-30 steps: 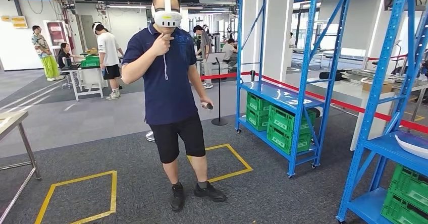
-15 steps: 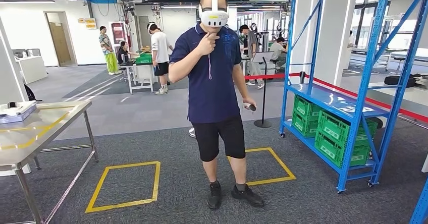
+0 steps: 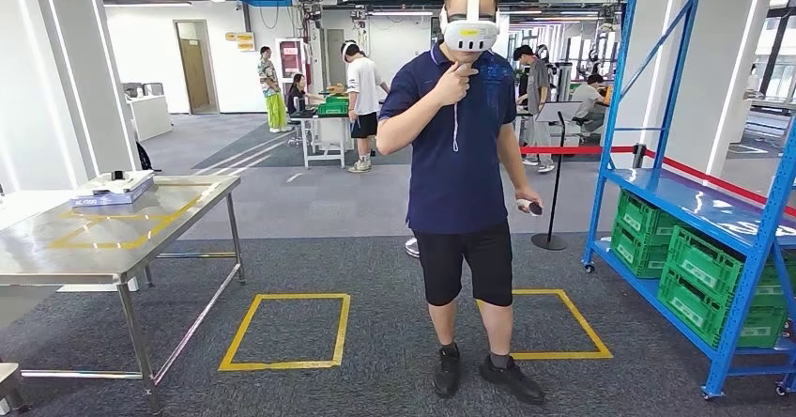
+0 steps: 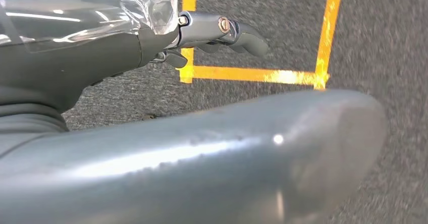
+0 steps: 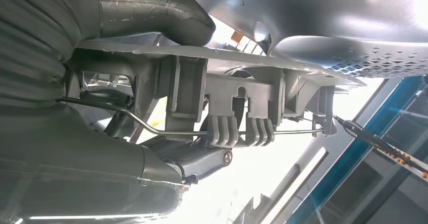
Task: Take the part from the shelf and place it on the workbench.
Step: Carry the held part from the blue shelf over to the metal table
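Grey plastic part sits gripped in the right hand; left hand hangs curled, holding nothing. Carrying step; next, approach the steel workbench.

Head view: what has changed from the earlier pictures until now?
The camera turned left: the blue shelf slid toward the right edge and the steel workbench came into view at left. The person stands in the same pose. The right hand holds the grey part.

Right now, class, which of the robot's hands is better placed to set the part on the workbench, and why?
Right. The right hand already grips the grey part. The left hand holds nothing, hanging over the carpet. The workbench stands ahead on the robot's left.
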`<state>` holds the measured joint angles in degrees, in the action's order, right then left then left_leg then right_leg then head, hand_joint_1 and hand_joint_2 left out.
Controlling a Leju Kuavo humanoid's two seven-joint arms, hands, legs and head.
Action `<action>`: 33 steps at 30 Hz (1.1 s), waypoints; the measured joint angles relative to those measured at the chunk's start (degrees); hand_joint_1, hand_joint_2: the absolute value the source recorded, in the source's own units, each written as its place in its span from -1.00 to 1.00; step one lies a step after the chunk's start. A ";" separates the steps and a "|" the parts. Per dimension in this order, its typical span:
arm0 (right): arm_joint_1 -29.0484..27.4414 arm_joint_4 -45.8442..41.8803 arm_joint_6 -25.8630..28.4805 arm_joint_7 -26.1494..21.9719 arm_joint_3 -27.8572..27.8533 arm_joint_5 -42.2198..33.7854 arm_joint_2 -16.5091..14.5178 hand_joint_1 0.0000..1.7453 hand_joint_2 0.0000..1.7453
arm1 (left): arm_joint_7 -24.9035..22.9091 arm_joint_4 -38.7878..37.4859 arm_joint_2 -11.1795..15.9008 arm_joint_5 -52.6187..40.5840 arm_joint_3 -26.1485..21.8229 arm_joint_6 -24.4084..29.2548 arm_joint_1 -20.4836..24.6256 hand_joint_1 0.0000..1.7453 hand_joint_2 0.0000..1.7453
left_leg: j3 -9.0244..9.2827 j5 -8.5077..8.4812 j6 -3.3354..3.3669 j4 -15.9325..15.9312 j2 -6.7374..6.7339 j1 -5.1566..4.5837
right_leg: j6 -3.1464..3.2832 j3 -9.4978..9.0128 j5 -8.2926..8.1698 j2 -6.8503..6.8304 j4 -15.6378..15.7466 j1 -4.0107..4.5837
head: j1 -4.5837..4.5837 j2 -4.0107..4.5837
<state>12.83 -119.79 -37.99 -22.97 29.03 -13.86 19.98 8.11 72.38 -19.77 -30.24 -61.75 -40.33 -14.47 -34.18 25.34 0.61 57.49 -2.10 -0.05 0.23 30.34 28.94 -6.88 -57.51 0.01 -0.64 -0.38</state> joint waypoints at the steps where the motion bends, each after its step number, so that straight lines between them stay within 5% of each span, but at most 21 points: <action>1: -0.04 -0.06 0.00 -0.02 -0.15 -0.02 0.01 1.00 1.00 | 0.11 0.08 -0.02 0.13 -0.16 -0.07 0.03 -1.00 -1.00 | 0.49 -0.27 0.36 -0.50 0.69 0.12 | -0.13 0.18 0.57 0.88 -0.81 -0.12 | -0.02 0.02; 4: -0.35 -0.18 0.00 -0.14 -0.52 -0.16 0.08 1.00 1.00 | 0.32 0.16 -0.05 0.23 -0.38 0.03 0.41 -1.00 -1.00 | 1.29 -0.84 1.04 -1.34 2.87 0.50 | 0.13 4.49 4.49 5.52 -9.86 -0.46 | 0.03 0.02; 6: -0.70 -0.18 0.00 -0.18 -0.58 -0.20 0.09 1.00 1.00 | 0.34 0.16 -0.05 0.23 -0.43 0.11 0.54 -1.00 -1.00 | 1.17 -0.84 1.09 -1.30 4.54 0.50 | -0.08 8.09 6.22 6.54 -16.00 -0.58 | 0.11 0.00; 7: -0.81 -0.18 0.00 -0.18 -0.58 -0.18 0.12 1.00 1.00 | 0.35 0.16 -0.06 0.23 -0.44 0.13 0.56 -1.00 -1.00 | 1.16 -0.81 1.05 -1.26 5.44 0.52 | -0.49 8.68 5.80 6.66 -16.37 -0.73 | 0.13 0.00; 10: -0.87 -0.18 0.00 -0.18 -0.59 -0.25 0.21 1.00 1.00 | 0.53 0.16 -0.06 0.23 -0.49 0.53 0.54 -1.00 -1.00 | 1.12 -0.44 0.46 -0.68 8.03 0.59 | -2.22 5.07 0.70 8.21 -6.73 -1.63 | 0.23 -0.01; 11: -0.85 -0.19 -0.01 -0.17 -0.58 -0.33 0.19 1.00 1.00 | 0.69 0.18 -0.04 0.27 -0.50 0.97 0.50 -1.00 -1.00 | 0.95 -0.22 0.11 -0.31 8.71 0.57 | -2.28 3.68 -0.65 8.84 -3.61 -1.85 | 0.28 0.00; 13: -0.84 -0.20 -0.02 -0.15 -0.58 -0.53 0.10 1.00 1.00 | 1.11 0.25 -0.01 0.56 -0.46 2.36 0.28 -1.00 -1.00 | 0.47 0.02 -0.51 0.17 9.69 0.59 | -1.58 2.61 -1.50 9.27 -1.34 -1.71 | 0.27 0.01; 15: -0.83 -0.22 -0.01 -0.03 -0.65 -0.62 0.01 1.00 1.00 | 1.54 0.49 -0.01 0.70 -0.34 3.75 -0.24 -1.00 -1.00 | 0.16 0.13 -0.92 0.30 10.17 0.87 | -0.64 2.45 -1.57 8.18 -1.32 -1.53 | 0.17 0.01; 17: -0.87 -0.33 0.01 0.14 -0.81 -0.62 -0.13 1.00 1.00 | 2.05 0.97 -0.01 0.09 0.09 4.71 -0.82 -1.00 -1.00 | -0.89 1.46 -1.31 2.47 7.76 0.88 | 0.15 2.19 -1.53 7.17 -1.18 -1.57 | 0.04 0.00; 19: -1.08 -0.56 0.02 0.19 -1.01 -0.63 -0.24 1.00 1.00 | 2.44 1.43 -0.01 -0.74 0.71 5.23 -1.02 -1.00 -1.00 | -4.27 4.71 -1.54 9.34 3.93 0.78 | 0.79 2.03 -1.33 5.93 -1.15 -1.19 | -0.09 0.01; 21: -1.38 -0.70 0.02 0.19 -1.12 -0.61 -0.26 1.00 1.00 | 2.55 1.60 -0.01 -1.13 1.17 4.93 -1.01 -1.00 -1.00 | -8.04 7.14 -1.54 16.48 2.49 0.80 | 1.17 1.98 -1.12 4.48 -1.15 -0.68 | -0.12 0.01; 22: -1.51 -0.71 0.02 0.19 -1.15 -0.58 -0.26 1.00 1.00 | 2.64 1.61 -0.01 -1.25 1.33 4.62 -1.05 -1.00 -1.00 | -8.70 6.98 -1.44 17.48 2.32 0.79 | 1.32 1.94 -1.01 3.79 -1.15 -0.48 | -0.13 0.01; 24: -1.67 -0.74 0.02 0.20 -1.28 -0.54 -0.27 1.00 1.00 | 3.03 1.73 0.01 -1.49 1.49 4.17 -1.15 -1.00 -1.00 | -6.29 4.01 -0.86 12.58 1.62 0.54 | 1.51 1.66 -0.75 2.47 -1.14 -0.12 | -0.14 0.01; 26: -1.71 -0.81 0.02 0.21 -1.50 -0.50 -0.28 1.00 1.00 | 3.53 2.07 0.03 -1.66 1.56 3.96 -1.10 -1.00 -1.00 | -2.17 1.31 0.08 4.78 -1.02 -0.25 | 1.41 1.29 -0.43 1.28 -1.12 0.26 | -0.12 0.01; 28: -1.80 -0.90 0.02 0.26 -1.65 -0.48 -0.32 1.00 1.00 | 3.96 2.39 0.06 -1.62 1.65 3.43 -1.00 -1.00 -1.00 | -0.61 0.87 0.68 1.58 -2.43 -0.96 | 1.07 1.11 -0.16 0.15 -1.09 0.44 | -0.10 0.01; 30: -1.88 -0.99 0.03 0.33 -1.75 -0.44 -0.42 1.00 1.00 | 4.48 2.51 0.05 -1.55 1.65 2.37 -1.08 -1.00 -1.00 | -0.43 0.57 1.00 1.01 -1.02 -0.93 | 0.67 1.00 0.06 -0.99 -1.01 0.43 | -0.14 0.01; 31: -1.90 -1.06 0.03 0.39 -1.81 -0.38 -0.45 1.00 1.00 | 4.84 2.52 0.02 -1.58 1.62 1.71 -1.15 -1.00 -1.00 | -0.03 0.22 1.17 0.43 -0.21 -0.78 | 0.49 0.97 0.34 -0.47 -1.32 0.38 | -0.13 0.01; 33: -2.00 -1.24 0.07 0.38 -2.01 -0.35 -0.44 1.00 1.00 | 5.73 2.53 -0.05 -1.98 1.49 -0.07 -0.92 -1.00 -1.00 | 0.84 -0.60 1.60 -0.68 1.41 -0.26 | 0.43 2.38 2.12 2.76 -4.82 0.13 | -0.09 0.00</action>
<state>10.84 -121.03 -37.92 -22.58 27.03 -14.21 19.55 13.84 74.91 -19.82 -32.22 -60.26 -40.40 -15.39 -33.34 24.74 2.20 56.80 -0.68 -0.31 0.66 32.72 31.06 -4.12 -62.32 0.14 -0.73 -0.38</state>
